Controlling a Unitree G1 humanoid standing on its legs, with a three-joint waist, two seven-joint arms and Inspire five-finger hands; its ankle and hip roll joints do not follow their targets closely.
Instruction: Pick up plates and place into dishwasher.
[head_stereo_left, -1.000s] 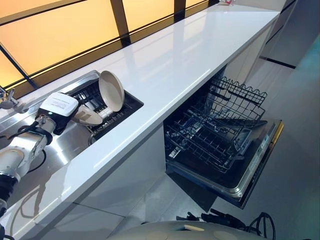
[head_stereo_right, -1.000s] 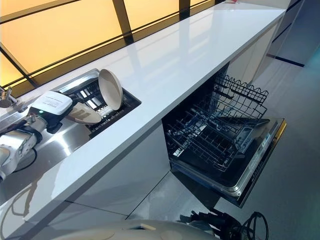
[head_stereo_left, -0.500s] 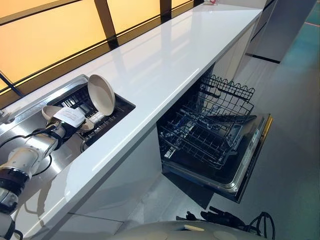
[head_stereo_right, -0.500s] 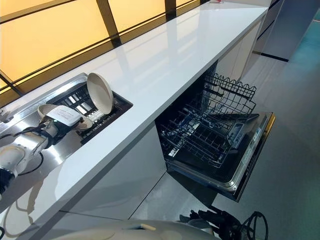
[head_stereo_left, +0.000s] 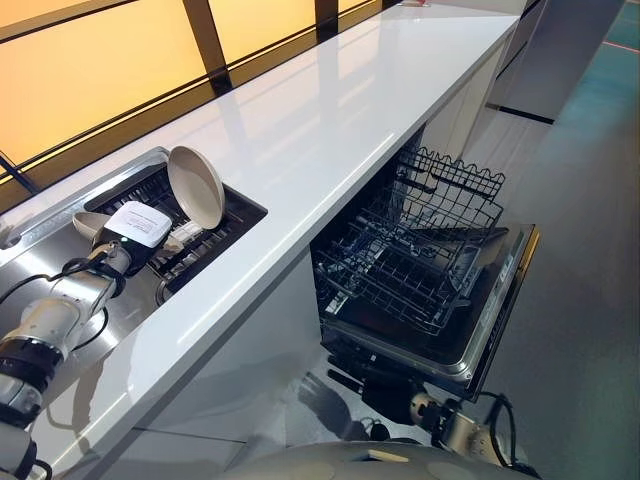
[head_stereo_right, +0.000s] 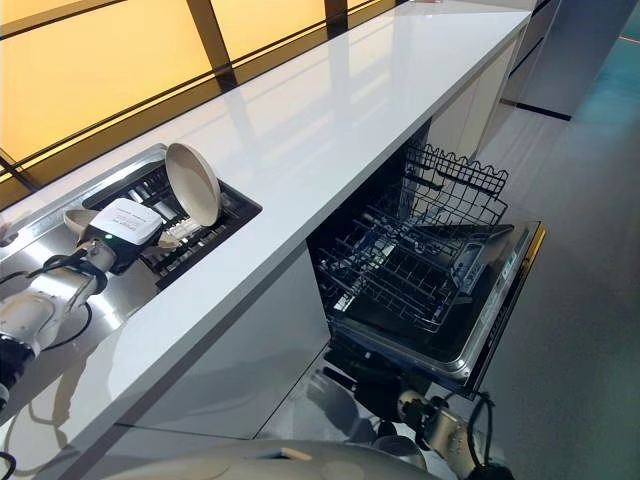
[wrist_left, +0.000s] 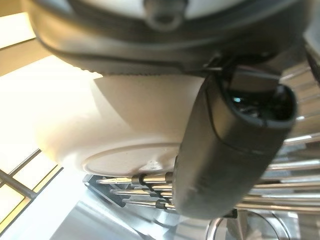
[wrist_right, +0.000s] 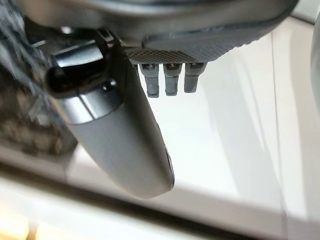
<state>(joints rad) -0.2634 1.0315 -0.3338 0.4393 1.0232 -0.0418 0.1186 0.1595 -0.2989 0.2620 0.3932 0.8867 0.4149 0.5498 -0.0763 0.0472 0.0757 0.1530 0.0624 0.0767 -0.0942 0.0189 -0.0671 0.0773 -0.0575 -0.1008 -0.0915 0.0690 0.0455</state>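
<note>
A beige plate (head_stereo_left: 195, 187) stands upright in the black dish rack (head_stereo_left: 235, 210) set in the sink. My left hand (head_stereo_left: 130, 228), under its white cover, sits low in that rack just left of the upright plate. In the left wrist view its thumb (wrist_left: 235, 150) lies across the underside of a second beige plate (wrist_left: 125, 125), pressed to the palm above the rack's tines. The dishwasher (head_stereo_left: 500, 300) stands open with its wire rack (head_stereo_left: 400, 270) pulled out and bare. My right hand (head_stereo_left: 385, 392) hangs low below the door, fingers relaxed and holding nothing.
A long white countertop (head_stereo_left: 330, 120) runs from the steel sink (head_stereo_left: 130, 310) to the far wall, above the dishwasher. The edge of the second beige plate shows behind my left hand. Grey floor lies to the right of the open door.
The camera has shifted. My left hand has sunk lower into the dish rack with the plate. My right hand has risen toward the dishwasher door.
</note>
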